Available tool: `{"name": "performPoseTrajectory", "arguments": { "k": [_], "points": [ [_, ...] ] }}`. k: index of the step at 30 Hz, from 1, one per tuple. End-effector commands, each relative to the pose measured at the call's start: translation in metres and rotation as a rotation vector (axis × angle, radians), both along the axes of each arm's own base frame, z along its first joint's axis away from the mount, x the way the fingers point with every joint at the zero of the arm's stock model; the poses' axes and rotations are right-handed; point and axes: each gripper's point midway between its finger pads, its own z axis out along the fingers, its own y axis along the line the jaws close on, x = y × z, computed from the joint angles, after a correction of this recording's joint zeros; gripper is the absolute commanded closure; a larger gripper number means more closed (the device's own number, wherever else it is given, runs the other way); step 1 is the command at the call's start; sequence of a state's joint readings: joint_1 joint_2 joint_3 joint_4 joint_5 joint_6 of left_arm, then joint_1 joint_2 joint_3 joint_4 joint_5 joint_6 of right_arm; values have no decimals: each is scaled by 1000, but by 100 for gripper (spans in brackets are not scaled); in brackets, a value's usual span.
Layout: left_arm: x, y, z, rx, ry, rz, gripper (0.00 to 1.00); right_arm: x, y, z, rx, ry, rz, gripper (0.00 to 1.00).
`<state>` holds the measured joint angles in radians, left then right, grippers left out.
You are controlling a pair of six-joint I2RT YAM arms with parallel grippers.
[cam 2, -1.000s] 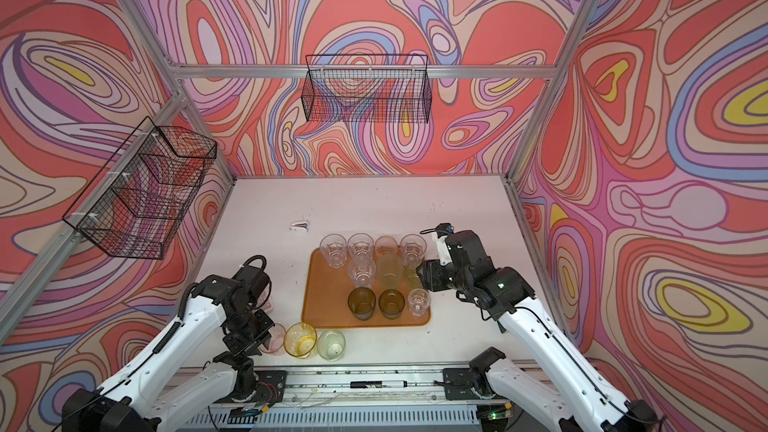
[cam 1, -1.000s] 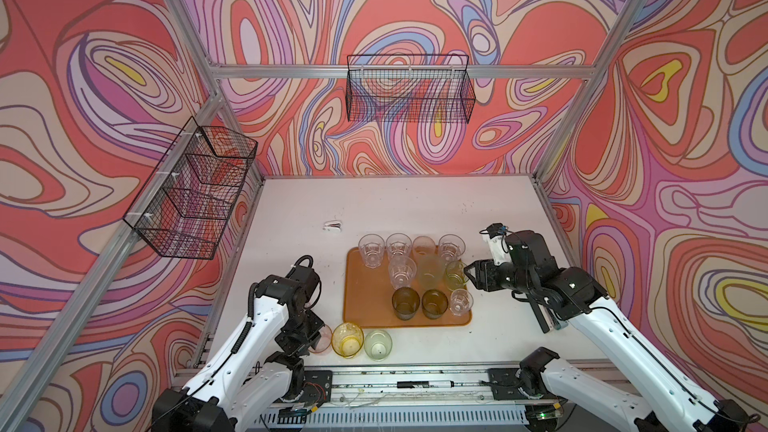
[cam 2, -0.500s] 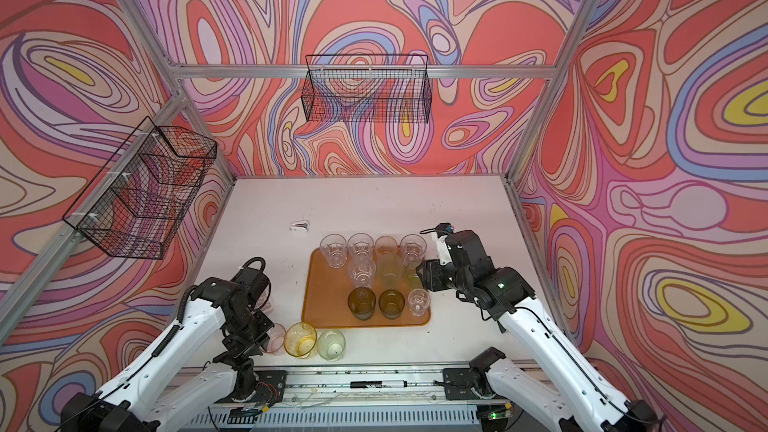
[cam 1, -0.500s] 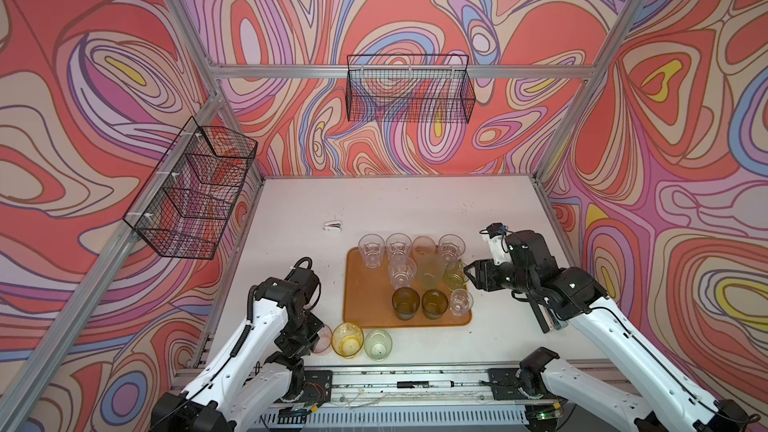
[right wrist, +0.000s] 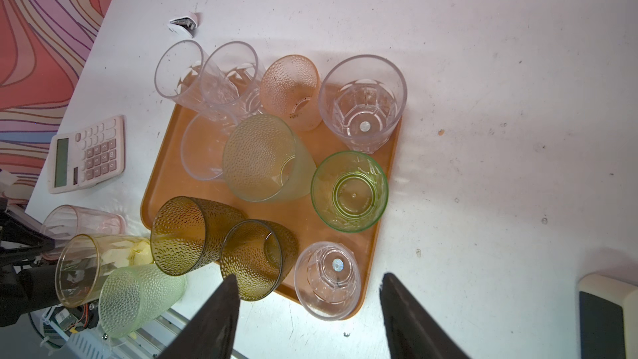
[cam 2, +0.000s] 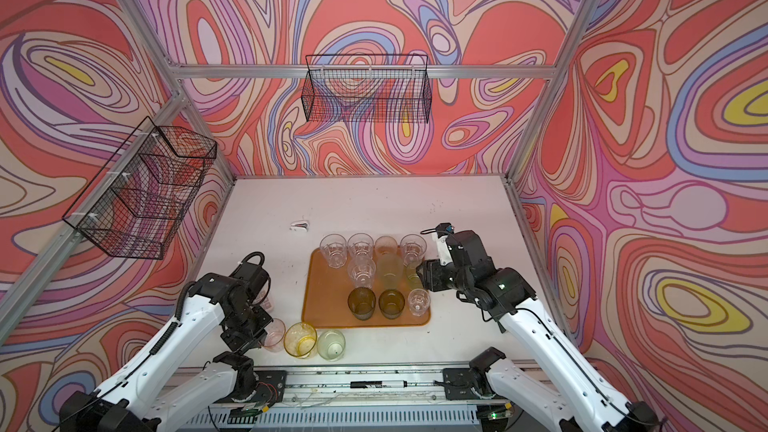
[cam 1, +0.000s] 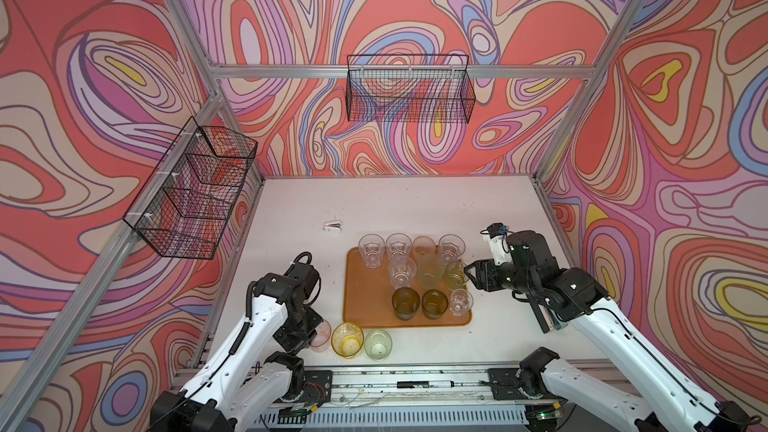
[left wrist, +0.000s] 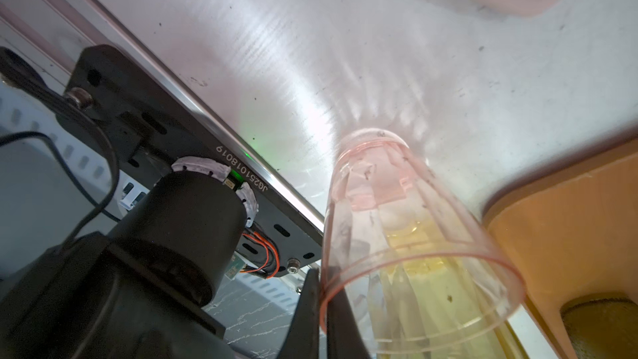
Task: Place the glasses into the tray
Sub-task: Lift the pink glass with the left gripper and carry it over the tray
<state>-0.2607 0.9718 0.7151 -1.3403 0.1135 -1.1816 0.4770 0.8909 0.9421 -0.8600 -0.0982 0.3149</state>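
Left end effector (left wrist: pixel 321 291) is pinching the pink glass (left wrist: pixel 414 236) by its rim, apparently on the desk (cam 1: pixel 374 209).
Right end effector (right wrist: pixel 309 276) is hovering wide open at the tray's (right wrist: pixel 300 215) three o'clock.

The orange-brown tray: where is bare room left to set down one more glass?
The flat orange-brown tray is bare along its left edge, bordered by the middle-row clear tumbler and the left dark olive dimpled tumbler. Its far row and right side are crowded.

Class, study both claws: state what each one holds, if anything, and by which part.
The left claw is shut on the pink glass, pinching its rim between the fingers, one inside and one outside. The right claw is open and holds nothing.
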Motion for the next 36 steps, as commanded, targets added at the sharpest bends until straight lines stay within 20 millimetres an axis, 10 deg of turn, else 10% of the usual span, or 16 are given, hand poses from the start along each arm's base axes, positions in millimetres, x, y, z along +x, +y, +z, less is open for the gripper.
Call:
{"name": "performPoseTrajectory", "arguments": {
  "k": [1, 36],
  "points": [
    [-1, 10, 8, 53, 13, 5, 100, 0, -1, 1, 2, -16, 4, 33],
    [107, -7, 79, 35, -193, -411, 100, -4, 7, 7, 35, -33, 54, 32]
  ]
}}
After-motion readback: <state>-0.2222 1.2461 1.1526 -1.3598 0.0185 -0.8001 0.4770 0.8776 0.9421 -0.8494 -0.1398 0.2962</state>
